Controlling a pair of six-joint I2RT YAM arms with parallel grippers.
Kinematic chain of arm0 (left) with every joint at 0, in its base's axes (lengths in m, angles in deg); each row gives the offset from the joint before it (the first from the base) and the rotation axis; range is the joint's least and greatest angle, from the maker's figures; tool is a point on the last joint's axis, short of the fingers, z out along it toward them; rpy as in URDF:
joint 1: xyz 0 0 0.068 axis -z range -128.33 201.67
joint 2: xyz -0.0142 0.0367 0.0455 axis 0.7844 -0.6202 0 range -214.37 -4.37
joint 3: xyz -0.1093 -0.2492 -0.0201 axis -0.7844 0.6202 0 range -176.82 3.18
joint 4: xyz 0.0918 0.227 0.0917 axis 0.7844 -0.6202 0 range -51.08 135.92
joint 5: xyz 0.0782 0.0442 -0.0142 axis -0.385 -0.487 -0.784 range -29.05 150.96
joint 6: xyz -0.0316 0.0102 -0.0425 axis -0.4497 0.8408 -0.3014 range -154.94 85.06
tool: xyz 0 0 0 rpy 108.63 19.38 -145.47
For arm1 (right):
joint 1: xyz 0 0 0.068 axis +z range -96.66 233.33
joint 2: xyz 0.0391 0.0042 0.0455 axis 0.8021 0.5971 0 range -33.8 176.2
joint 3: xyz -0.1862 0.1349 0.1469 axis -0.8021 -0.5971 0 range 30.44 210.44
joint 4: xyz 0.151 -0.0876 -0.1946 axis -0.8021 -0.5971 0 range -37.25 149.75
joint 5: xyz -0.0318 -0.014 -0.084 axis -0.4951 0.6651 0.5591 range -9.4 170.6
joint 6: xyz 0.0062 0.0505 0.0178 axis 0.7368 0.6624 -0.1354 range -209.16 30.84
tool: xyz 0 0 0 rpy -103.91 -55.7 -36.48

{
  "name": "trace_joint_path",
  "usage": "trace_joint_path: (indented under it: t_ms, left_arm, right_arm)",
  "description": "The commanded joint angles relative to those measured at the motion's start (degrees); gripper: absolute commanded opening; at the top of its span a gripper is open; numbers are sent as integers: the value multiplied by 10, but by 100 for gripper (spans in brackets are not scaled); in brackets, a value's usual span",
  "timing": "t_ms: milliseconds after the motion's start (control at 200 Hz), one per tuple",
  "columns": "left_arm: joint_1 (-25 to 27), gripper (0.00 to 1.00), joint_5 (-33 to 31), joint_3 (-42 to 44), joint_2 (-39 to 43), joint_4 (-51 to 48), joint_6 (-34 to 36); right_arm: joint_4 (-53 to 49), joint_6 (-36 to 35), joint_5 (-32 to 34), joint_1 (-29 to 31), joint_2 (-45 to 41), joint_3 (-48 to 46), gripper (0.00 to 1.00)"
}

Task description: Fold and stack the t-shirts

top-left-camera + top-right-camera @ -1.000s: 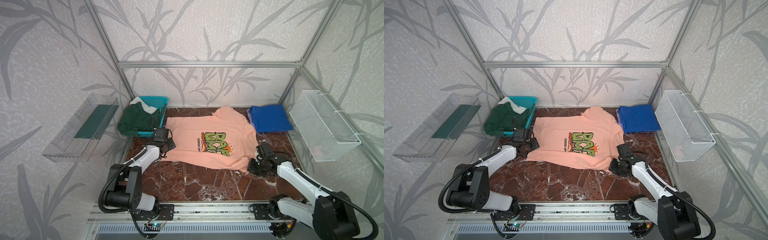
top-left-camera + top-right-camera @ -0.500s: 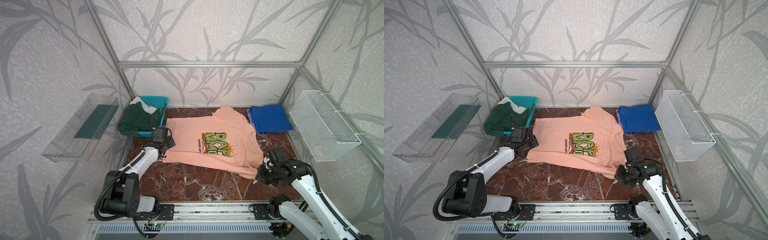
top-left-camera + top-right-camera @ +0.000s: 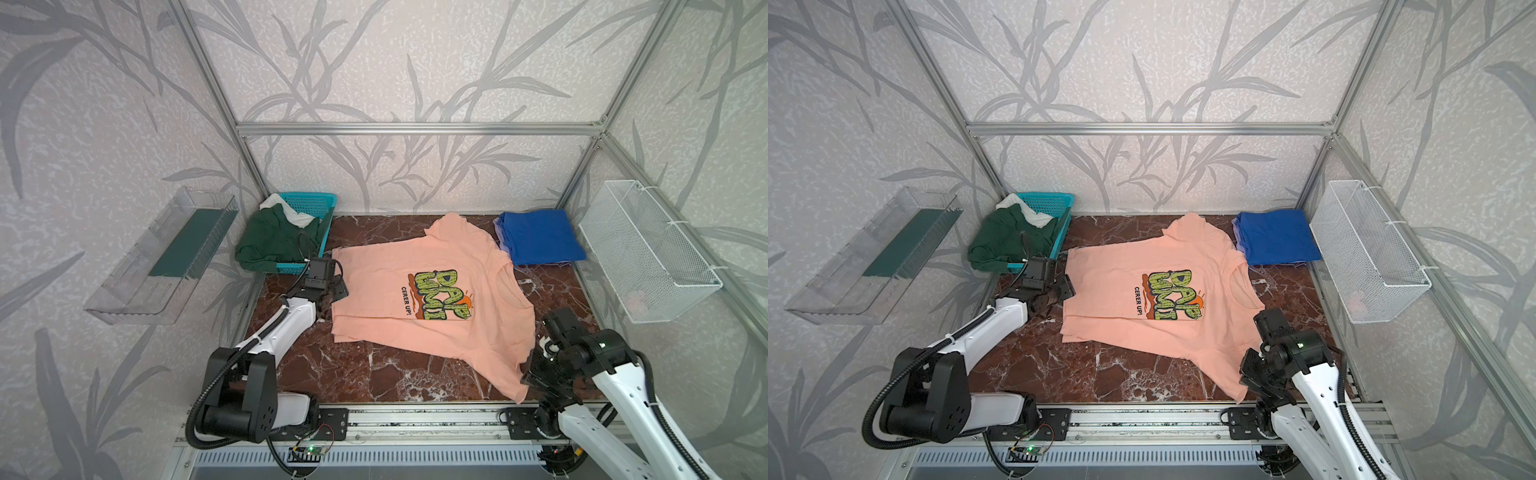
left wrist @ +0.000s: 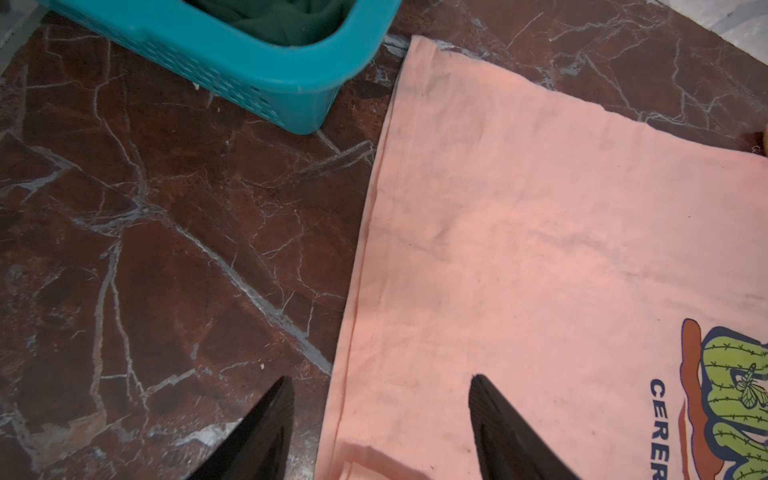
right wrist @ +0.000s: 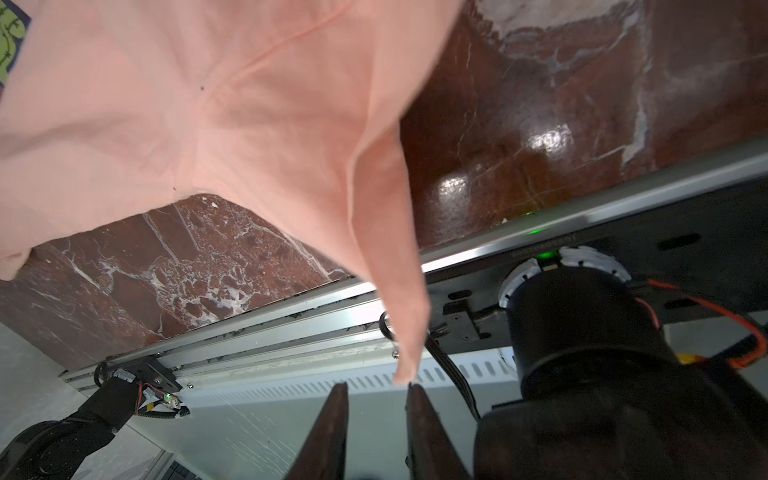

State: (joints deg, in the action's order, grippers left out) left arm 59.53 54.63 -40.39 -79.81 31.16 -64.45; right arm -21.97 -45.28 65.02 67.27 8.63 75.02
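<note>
Peach-pink t-shirt [image 3: 374,291], cartoon print and "CERER UP!" face up, spread flat at centre, near-right corner drawn to a point at near edge. Royal blue t-shirt [image 3: 540,237] folded, far right. Dark green t-shirt [image 3: 270,241] crumpled, far left; white t-shirt [image 3: 297,218] just behind.

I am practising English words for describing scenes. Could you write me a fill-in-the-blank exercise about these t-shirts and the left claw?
1. The folded t-shirt at the back right is ____.
2. The peach t-shirt says "CERER ____".
3. The dark green t-shirt hangs out of the teal ____.
4. The left claw has its jaws ____.
Missing words: blue; UP!; basket; open.
</note>
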Motion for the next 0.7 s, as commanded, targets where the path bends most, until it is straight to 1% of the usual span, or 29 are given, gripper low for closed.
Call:
trace_joint_path:
  t_ms: [0,50,110,235,345,375,510,595,665,700]
  left_arm:
    - [6,67,-17,13,31,-9,4]
    - [8,67,-15,17,38,-10,2]
    - [13,68,-13,22,46,-11,-1]
    - [27,70,-10,41,78,-10,-9]
    - [46,70,-14,59,119,-27,-20]
    - [51,70,-16,62,131,-37,-24]
    - [92,70,-29,89,189,-62,-52]
    - [114,70,-39,105,215,-85,-82]
    - [129,70,-36,118,233,-100,-105]
    - [137,70,-38,123,240,-109,-113]
  right_arm:
    - [-25,-13,46,1,-1,48,47]
    - [-18,-18,61,1,4,61,48]
    - [17,-26,61,1,20,70,50]
    - [154,-26,46,2,85,58,52]
    - [277,-18,28,10,175,55,53]
    - [300,-19,35,18,201,64,53]
    - [388,-22,73,57,318,119,53]
    - [448,-19,82,78,392,154,53]
    - [471,-21,98,97,456,195,53]
    - [480,-34,97,106,488,219,53]
